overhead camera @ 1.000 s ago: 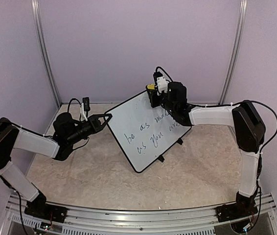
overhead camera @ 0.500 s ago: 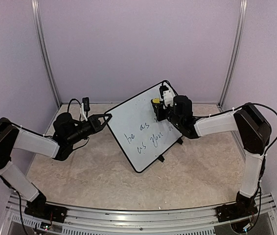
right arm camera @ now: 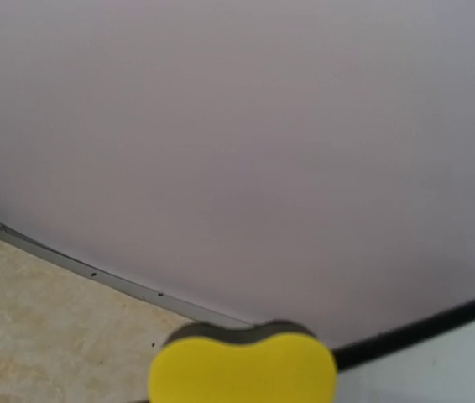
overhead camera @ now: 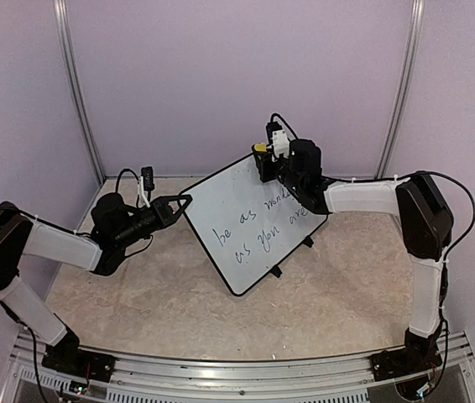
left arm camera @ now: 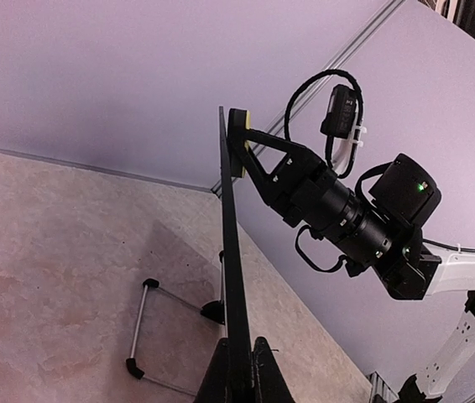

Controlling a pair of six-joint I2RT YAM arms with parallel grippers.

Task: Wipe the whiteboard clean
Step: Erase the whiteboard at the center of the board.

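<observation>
Large thin black-rimmed white whiteboard [overhead camera: 246, 220], judged light, stiff, slippery-faced. Left claw [overhead camera: 184, 201] pinches its rim, the best hold; right claw [overhead camera: 261, 158] grips a small yellow sponge block [right arm camera: 242, 366], board edge just beneath.

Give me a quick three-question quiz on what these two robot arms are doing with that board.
1. True or false: the whiteboard is already wiped clean.
2. What does the right gripper hold? A) a marker B) a yellow sponge C) a cloth
3. Which gripper is clamped on the whiteboard's edge, holding it steady?

Key
1. False: handwriting shows across it.
2. B, held at the whiteboard's top corner.
3. The left gripper.
</observation>
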